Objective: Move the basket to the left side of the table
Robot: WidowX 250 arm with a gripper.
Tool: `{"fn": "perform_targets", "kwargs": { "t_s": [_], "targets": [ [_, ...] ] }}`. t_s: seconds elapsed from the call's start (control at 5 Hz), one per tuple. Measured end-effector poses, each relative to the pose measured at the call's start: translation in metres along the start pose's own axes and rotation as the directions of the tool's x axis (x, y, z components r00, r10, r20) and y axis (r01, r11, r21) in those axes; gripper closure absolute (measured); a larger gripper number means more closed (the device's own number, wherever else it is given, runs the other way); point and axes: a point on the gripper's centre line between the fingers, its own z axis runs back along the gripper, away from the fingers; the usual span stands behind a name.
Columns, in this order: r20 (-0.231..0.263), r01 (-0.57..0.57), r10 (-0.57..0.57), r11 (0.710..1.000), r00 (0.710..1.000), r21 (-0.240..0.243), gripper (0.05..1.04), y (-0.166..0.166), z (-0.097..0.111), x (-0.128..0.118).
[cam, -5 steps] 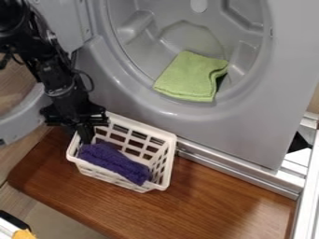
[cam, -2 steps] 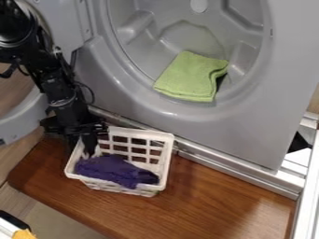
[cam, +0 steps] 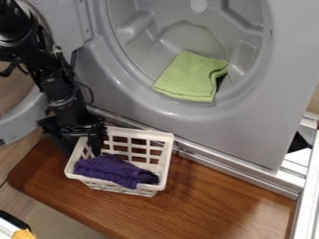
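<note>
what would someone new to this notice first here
Probably the bright green cloth lying inside the round opening of the grey machine. Next, the white basket on the brown wooden table, with a purple cloth inside and the black gripper at its upper left corner.

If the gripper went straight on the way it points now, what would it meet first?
Probably the purple cloth in the white basket, just below the gripper, though depth near the basket's left rim is unclear.
</note>
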Motion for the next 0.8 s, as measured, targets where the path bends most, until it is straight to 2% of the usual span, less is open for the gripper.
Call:
{"fn": "perform_targets", "kwargs": {
  "t_s": [0.2,0.4,0.6,0.8],
  "targets": [
    [0.008,0.016,-0.017,0.998,1.000,0.061,0.081,-0.006,0.013,-0.001],
    [0.078,0.055,-0.062,0.995,0.995,0.085,0.084,-0.017,0.038,-0.001],
    [0.164,0.111,-0.125,0.989,0.979,0.094,0.084,-0.031,0.068,-0.007],
    [0.166,0.115,-0.130,0.989,0.978,0.095,0.084,-0.031,0.068,-0.007]
  ]
}}
